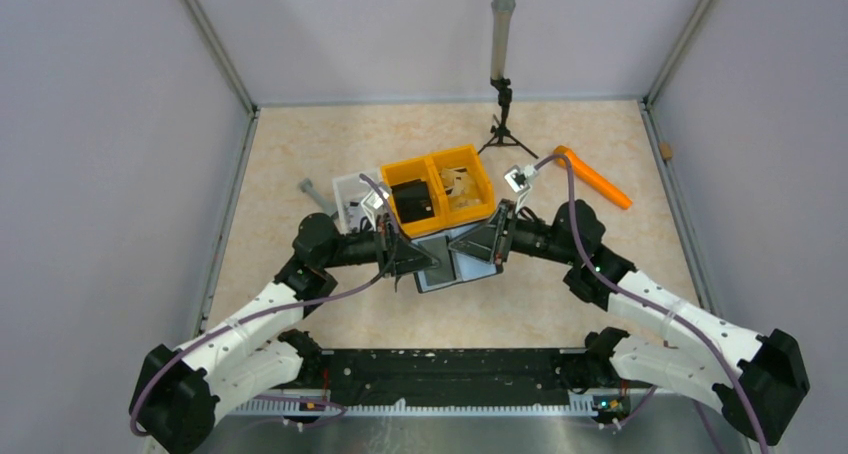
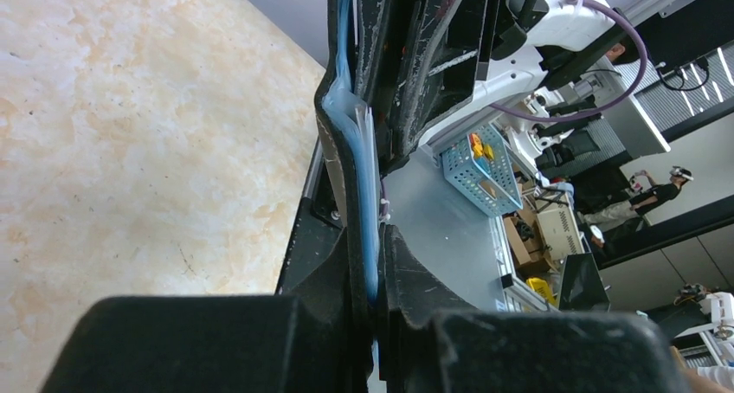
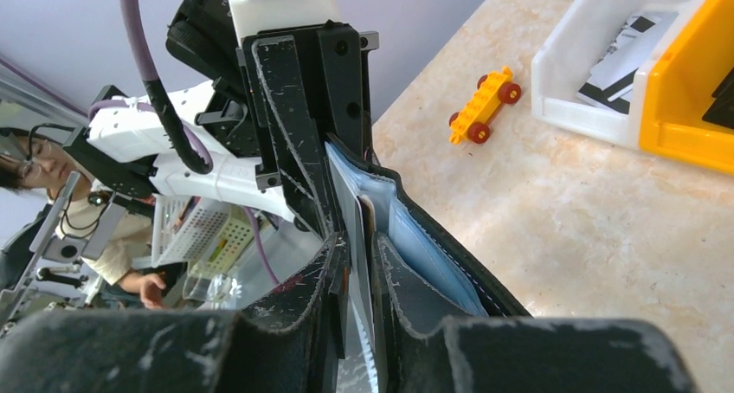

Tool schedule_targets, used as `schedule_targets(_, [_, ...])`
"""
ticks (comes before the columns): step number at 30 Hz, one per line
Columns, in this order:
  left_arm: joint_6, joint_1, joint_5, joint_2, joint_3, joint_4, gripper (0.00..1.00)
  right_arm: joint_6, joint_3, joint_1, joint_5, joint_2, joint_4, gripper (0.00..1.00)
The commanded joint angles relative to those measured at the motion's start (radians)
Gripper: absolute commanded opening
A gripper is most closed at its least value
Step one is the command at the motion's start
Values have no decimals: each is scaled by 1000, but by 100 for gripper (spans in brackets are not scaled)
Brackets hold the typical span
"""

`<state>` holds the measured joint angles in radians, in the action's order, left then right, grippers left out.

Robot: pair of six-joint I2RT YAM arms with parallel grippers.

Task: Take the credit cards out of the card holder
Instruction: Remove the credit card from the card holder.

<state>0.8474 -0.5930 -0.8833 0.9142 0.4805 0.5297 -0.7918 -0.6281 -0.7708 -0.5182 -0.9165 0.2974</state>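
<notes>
Zero cards (image 3: 362,237) out yet: card holder (image 1: 455,266) held above counter (image 1: 300,154) centre, left fingers (image 2: 415,276) clamped on its edge, right fingers (image 3: 303,280) pinched around one card edge, still tucked inside. Whole removal left to do.

The card holder (image 1: 457,266) sits between left hand (image 1: 424,258) and right hand (image 1: 479,244), before the bin (image 1: 432,161).

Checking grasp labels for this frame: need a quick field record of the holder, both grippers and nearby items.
card holder: unfolded, pale lining up, held between both grippers
position: just in front of the orange bin
left gripper: shut on the holder's black wall and blue lining
right gripper: closed on a thin pale layer inside the holder; card or lining unclear
nearby: white bin beside the orange one, toy car on the table
</notes>
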Motion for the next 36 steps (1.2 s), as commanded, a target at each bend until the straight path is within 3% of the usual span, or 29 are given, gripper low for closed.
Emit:
schedule_targets(1, [-14,-15,28,23,47,41,8,-57,0,-35,-153,-21,140,17])
schedule_targets(3, [-13,-12,27,25,45,42,2,-62,3,-33,-157,-19,150,18])
schedule_targets(7, [-9,-4,29,27,38,36,3,-86,19,-24,-162,-8,187,33])
schedule_targets(11, [0,2,29,28,30,43,14,-116,25,-17,-182,-9,217,32])
schedule_targets(19, [-10,9,36,36,36,16,11,-119,28,-16,-182,-15,212,29])
schedule_targets(26, [40,23,4,51,32,69,12,5,-7,-17,-222,-34,91,32])
schedule_targets(33, [133,49,-59,72,24,175,19,147,-21,-16,-342,-36,17,48])
schedule_targets(36, [160,50,-72,77,23,217,21,171,-18,-16,-333,-39,-12,49])
